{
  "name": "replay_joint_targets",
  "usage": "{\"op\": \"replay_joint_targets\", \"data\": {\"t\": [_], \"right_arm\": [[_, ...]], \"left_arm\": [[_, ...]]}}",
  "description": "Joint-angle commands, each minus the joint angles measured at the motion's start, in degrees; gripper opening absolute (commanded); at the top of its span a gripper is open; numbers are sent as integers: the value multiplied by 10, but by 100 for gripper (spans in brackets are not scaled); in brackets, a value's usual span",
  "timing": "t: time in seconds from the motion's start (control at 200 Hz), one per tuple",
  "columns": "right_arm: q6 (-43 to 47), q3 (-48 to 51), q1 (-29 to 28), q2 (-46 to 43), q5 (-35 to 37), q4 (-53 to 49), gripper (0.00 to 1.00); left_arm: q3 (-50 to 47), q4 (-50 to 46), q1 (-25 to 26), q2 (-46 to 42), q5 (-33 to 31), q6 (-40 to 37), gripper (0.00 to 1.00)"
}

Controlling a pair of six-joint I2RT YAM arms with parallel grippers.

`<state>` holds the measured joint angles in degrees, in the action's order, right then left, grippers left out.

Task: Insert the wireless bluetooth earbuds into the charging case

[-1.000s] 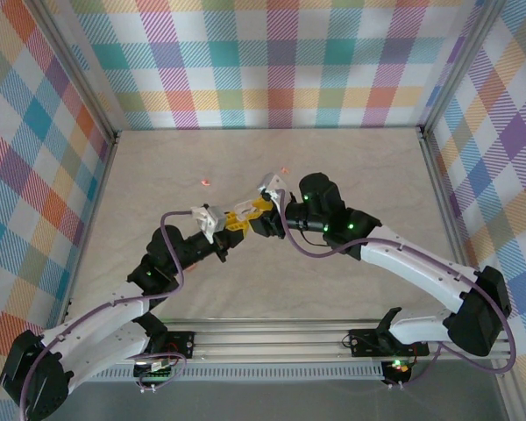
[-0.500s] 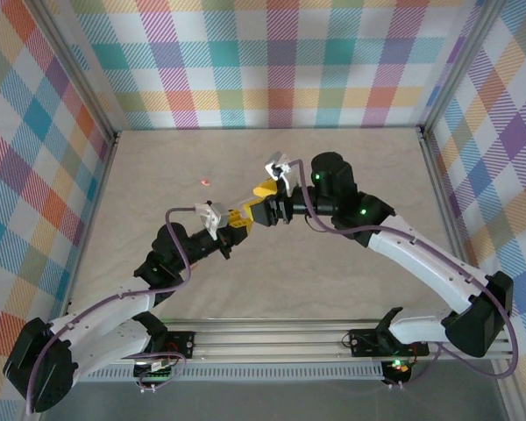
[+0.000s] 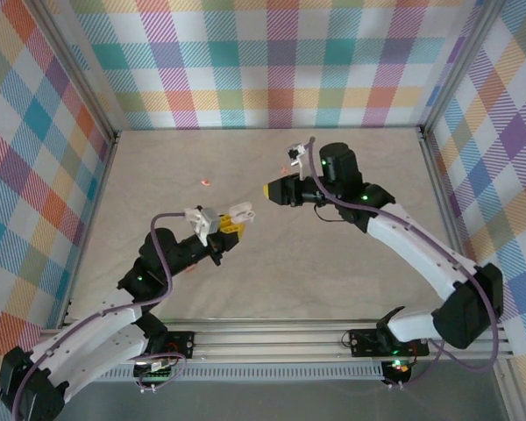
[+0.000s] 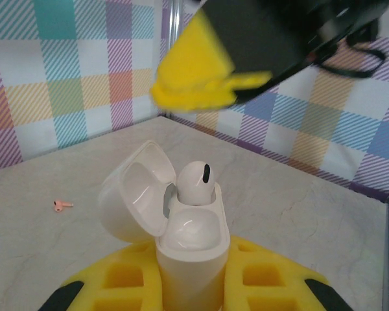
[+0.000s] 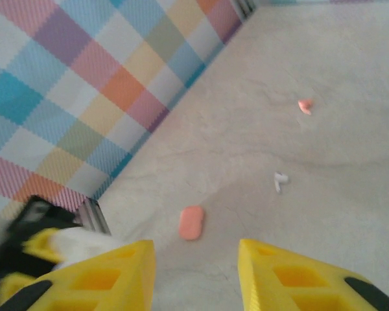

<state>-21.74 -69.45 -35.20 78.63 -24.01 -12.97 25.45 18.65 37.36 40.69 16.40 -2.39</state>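
My left gripper [image 4: 193,288] is shut on a white charging case [image 4: 191,256], holding it upright with its lid [image 4: 131,194] swung open. One white earbud [image 4: 195,182] sits in the case's far socket, and the near socket is bare. In the top view the left gripper [image 3: 225,225] holds the case [image 3: 239,211] near the table's middle. My right gripper [image 3: 271,189] hovers apart from it, up and to the right. The right gripper [image 5: 194,259] is open with nothing between its fingers. A white earbud [image 5: 279,181] and a pink earbud [image 5: 305,105] lie on the table beyond it.
A pink case [image 5: 191,222] lies shut on the table just beyond the right fingers. Another pink earbud [image 3: 204,181] rests left of centre, also visible as the pink earbud [image 4: 61,205]. Plaid walls and metal rails [image 3: 95,219] surround the marble table.
The right gripper has drawn away from the white case, going up and to the right. The left gripper has pulled back slightly with the case in its grip.
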Motion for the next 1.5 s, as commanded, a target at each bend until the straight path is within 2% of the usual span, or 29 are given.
{"op": "replay_joint_targets", "data": {"t": [0.0,0.095,0.27,0.595,0.8,0.975,1.27,1.495], "right_arm": [[-9,-4,2,56,9,-30,35],[0,-47,-5,124,14,-62,32],[36,-181,-48,272,67,-147,31],[118,-497,-85,541,105,-269,26],[113,-693,-110,664,191,-390,36],[112,-714,-129,695,222,-375,44],[109,-740,-136,726,216,-374,46],[110,-743,-147,743,259,-375,50]], "left_arm": [[16,-87,0,-48,-16,-22,0],[14,-144,0,-87,-30,-31,0],[11,-226,0,-155,-51,-41,0],[12,-301,0,-242,-76,-46,0],[26,-334,0,-256,-82,-49,0],[28,-340,0,-266,-83,-50,0],[21,-365,0,-282,-78,-42,0],[17,-368,0,-293,-80,-38,0]]}}
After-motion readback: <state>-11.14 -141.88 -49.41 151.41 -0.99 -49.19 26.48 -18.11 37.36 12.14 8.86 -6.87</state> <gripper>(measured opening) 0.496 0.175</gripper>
